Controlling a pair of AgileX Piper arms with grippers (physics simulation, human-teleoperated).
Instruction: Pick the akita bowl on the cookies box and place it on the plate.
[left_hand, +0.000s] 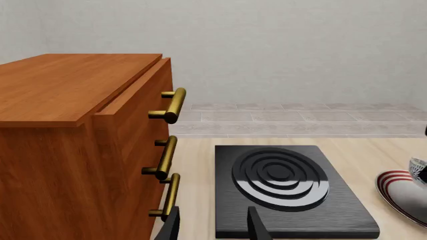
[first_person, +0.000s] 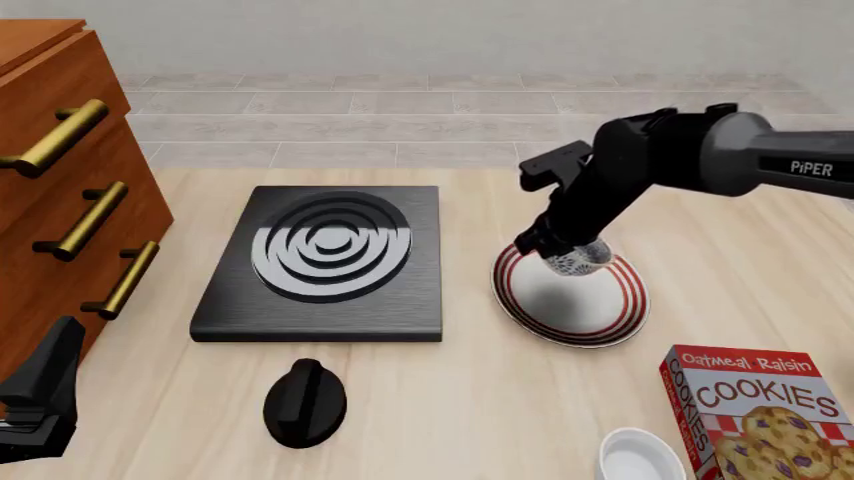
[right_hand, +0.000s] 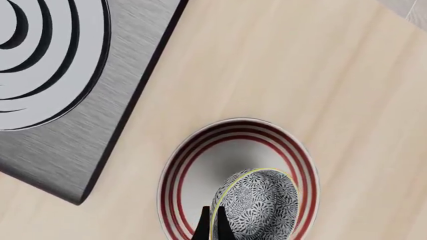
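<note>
In the left wrist view, the left gripper (left_hand: 213, 226) shows only two dark finger tips with a wide gap and nothing between them. Right past them lies the black stove slab (left_hand: 290, 192). Beside them stands the wooden drawer cabinet (left_hand: 80, 150) with its gold handles. Far off to one side, at the picture's edge, a bit of the plate (left_hand: 400, 192) peeks in. This gripper is well apart from the job.

In the front view, the right gripper (first_person: 571, 252) reaches down over the plate (first_person: 587, 310). The akita bowl (first_person: 577, 262) sits right at its tip, over the far part of the plate. The cookies box (first_person: 747, 415) is well away from this gripper, close to the camera, and nothing is on top of it. A plain white bowl (first_person: 641, 455) sits just beside the box. A black knob (first_person: 304, 402) lies near the front of the stove slab (first_person: 327, 262). So I think the picking up is done and the carrying is done too.

In the right wrist view, the two thin fingers (right_hand: 205, 227) are close together, pinching the pale rim of the akita bowl (right_hand: 260, 205). The bowl hangs tilted on its side, just under the fingers. The plate (right_hand: 173, 192) is right below it. I cannot tell if the bowl touches the plate yet.

What is left, I think, is to lower the bowl flat and let go.
</note>
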